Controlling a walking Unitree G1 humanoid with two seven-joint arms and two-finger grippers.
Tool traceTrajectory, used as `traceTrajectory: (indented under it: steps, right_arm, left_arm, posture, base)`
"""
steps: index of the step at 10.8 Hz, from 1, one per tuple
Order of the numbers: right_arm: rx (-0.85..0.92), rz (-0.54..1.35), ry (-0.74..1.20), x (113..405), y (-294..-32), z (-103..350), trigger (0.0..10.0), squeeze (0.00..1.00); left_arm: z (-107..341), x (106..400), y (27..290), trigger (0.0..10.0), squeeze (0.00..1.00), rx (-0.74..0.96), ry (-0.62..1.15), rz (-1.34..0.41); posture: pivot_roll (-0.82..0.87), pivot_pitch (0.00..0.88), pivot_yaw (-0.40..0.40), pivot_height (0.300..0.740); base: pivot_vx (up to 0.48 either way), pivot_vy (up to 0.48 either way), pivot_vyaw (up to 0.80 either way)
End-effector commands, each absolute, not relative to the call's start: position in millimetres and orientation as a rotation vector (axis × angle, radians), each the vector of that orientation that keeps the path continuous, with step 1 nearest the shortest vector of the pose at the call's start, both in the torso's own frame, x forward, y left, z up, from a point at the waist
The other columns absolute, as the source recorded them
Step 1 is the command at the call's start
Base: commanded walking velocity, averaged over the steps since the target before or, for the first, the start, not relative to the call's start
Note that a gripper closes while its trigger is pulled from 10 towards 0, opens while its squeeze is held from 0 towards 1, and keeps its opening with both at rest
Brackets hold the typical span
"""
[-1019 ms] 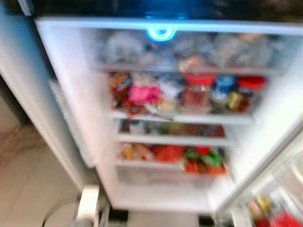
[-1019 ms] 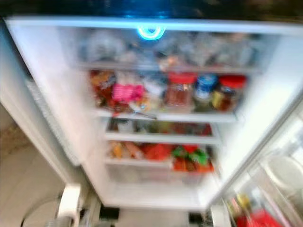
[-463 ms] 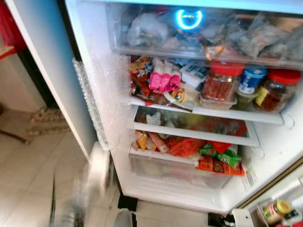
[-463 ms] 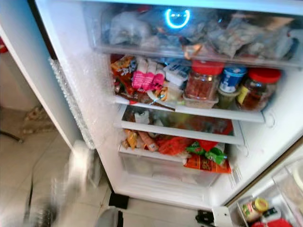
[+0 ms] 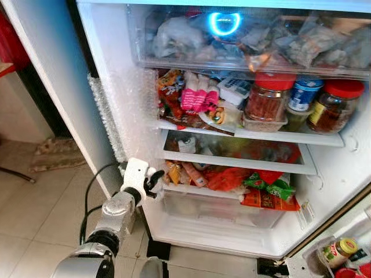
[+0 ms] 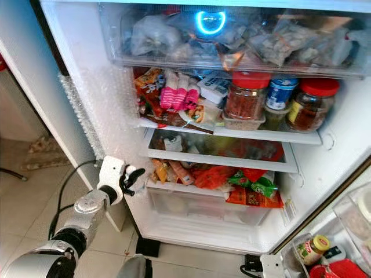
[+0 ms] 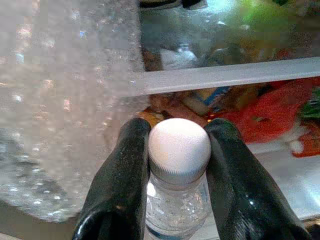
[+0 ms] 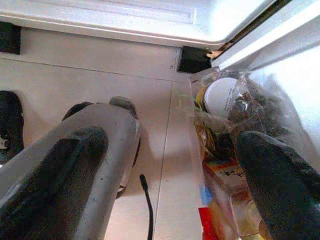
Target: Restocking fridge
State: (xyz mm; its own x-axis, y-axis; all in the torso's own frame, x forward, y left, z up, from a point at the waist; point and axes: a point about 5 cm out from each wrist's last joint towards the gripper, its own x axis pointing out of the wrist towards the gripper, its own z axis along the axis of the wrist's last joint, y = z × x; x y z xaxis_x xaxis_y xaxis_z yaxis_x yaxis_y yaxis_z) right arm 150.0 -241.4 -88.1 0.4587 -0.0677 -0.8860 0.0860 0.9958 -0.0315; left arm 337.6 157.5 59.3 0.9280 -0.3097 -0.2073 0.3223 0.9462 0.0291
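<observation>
We see an open fridge (image 5: 116,98) with white walls, its left inner side lined with bubbly clear wrap. Our left tool (image 7: 177,165) is raised just in front of the fridge's lower left corner, beside the bottom shelf. Its two smooth black fingers (image 7: 120,190) are closed tight on a small clear plastic water bottle (image 7: 179,200), pinching it just under its ribbed white round cap (image 7: 179,145). The bottle is outside the fridge, held close to the crinkly orange and red packets (image 5: 229,179) on the lower shelf.

Higher in the fridge, a middle shelf holds glass jars with red lids (image 5: 269,95), a blue-lidded tub (image 5: 301,95) and a pink packet (image 5: 197,98). Above them, a clear drawer (image 5: 249,40) is stuffed with frosty plastic bags under a glowing blue ring light (image 5: 225,23).

Our right tool (image 8: 175,175) hangs low beside the fridge's open door, over pale floor tiles (image 8: 75,75), its fingers spread wide and holding nothing.
</observation>
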Motion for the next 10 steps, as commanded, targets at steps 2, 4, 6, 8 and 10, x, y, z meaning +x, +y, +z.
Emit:
traceTrajectory:
  steps: [2,4,6,8,10]
  right_arm:
    - [0.029,-0.105,1.087,150.1,-240.1,-88.5,10.0,0.0]
    - [0.025,-0.103,1.086,151.4,-239.1,-88.3,10.0,0.0]
    - [0.028,-0.106,1.082,153.4,-238.3,-87.8,10.0,0.0]
    - [0.047,-0.134,1.076,152.7,-238.2,-88.1,10.0,0.0]
    - [0.041,-0.133,1.083,152.1,-238.1,-88.5,10.0,0.0]
  left_arm:
    - [57.8,334.9,146.0,10.0,0.0,0.108,0.199,-0.422]
    - [69.3,341.5,145.9,10.0,0.0,0.124,0.154,-0.433]
    - [85.0,347.0,141.0,10.0,0.0,0.17,0.071,-0.47]
    - [96.6,347.7,131.9,10.0,0.0,0.203,-0.011,-0.5]
    - [97.8,345.7,122.4,10.0,0.0,0.218,-0.017,-0.566]
  posture:
    - [0.08,0.0,0.012,0.649]
    - [0.09,0.0,0.011,0.649]
    - [0.1,0.0,0.008,0.649]
    - [0.1,0.008,0.015,0.649]
    - [0.1,0.016,0.02,0.649]
  base:
    - [0.0,0.0,0.0]
    - [0.0,0.0,0.0]
    - [0.0,0.0,0.0]
    - [0.0,0.0,0.0]
    - [0.0,0.0,0.0]
